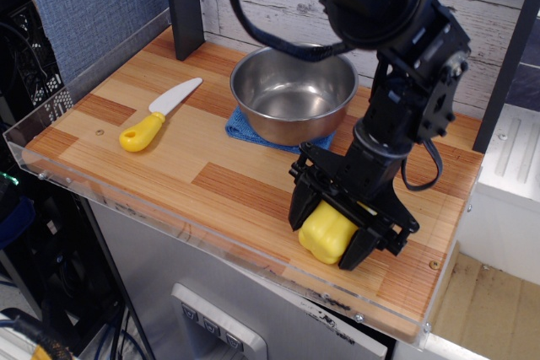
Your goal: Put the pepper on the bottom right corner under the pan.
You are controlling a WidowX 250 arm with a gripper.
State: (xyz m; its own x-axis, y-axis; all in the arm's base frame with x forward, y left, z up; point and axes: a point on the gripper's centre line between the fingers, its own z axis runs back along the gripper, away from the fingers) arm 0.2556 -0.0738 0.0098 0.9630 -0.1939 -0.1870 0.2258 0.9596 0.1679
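The yellow pepper (326,233) is held between the black fingers of my gripper (331,238), low over or on the wooden tabletop near its bottom right corner (422,292). I cannot tell whether the pepper touches the wood. The gripper is shut on the pepper. The steel pan (293,91) stands at the back middle on a blue cloth (245,130), up and to the left of the pepper.
A yellow-handled toy knife (156,116) lies on the left part of the table. A clear acrylic edge (219,246) runs along the front. A dark post (183,4) stands at the back left and another (506,65) at the right.
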